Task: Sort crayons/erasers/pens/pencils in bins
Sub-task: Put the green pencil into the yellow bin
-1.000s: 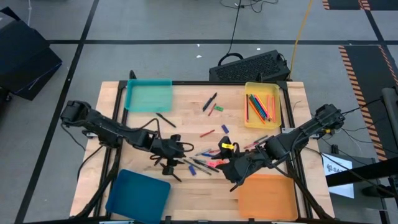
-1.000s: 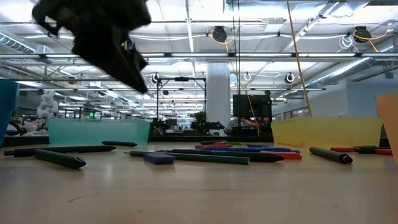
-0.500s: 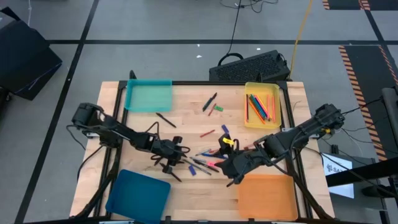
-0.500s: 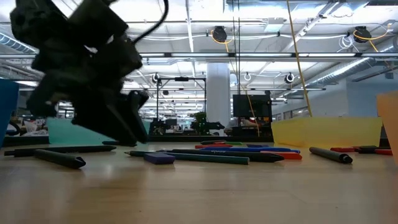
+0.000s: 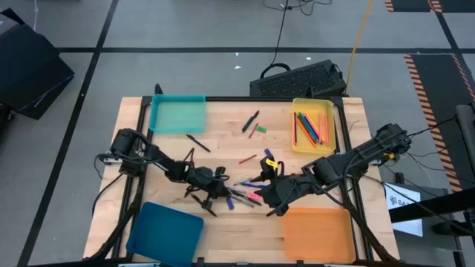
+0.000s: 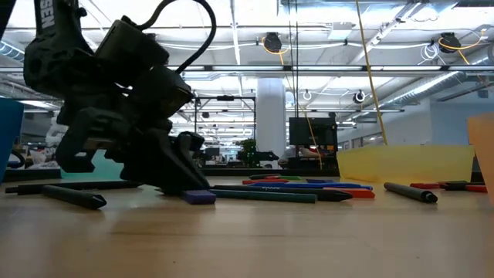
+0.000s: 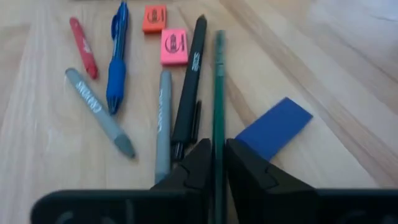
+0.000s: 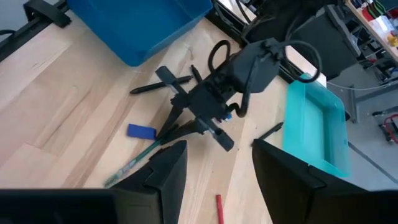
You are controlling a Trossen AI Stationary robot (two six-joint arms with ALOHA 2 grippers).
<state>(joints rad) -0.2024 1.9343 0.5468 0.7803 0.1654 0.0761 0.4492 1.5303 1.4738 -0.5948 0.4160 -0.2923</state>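
We are lowering the left gripper (image 7: 214,163) from its earlier height, pinching the green pencil (image 7: 219,112); right gripper (image 8: 214,163) waiting open.

A black keyboard-like unit (image 5: 299,78) — perhaps electronics — sits behind the wooden table (image 5: 223,222).

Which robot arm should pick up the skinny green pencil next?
Probably the left. Its left gripper is already down at the table with its nearly shut fingers straddling the thin green pencil, beside the flat blue eraser. The right gripper is open and sits farther off, near the orange bin.
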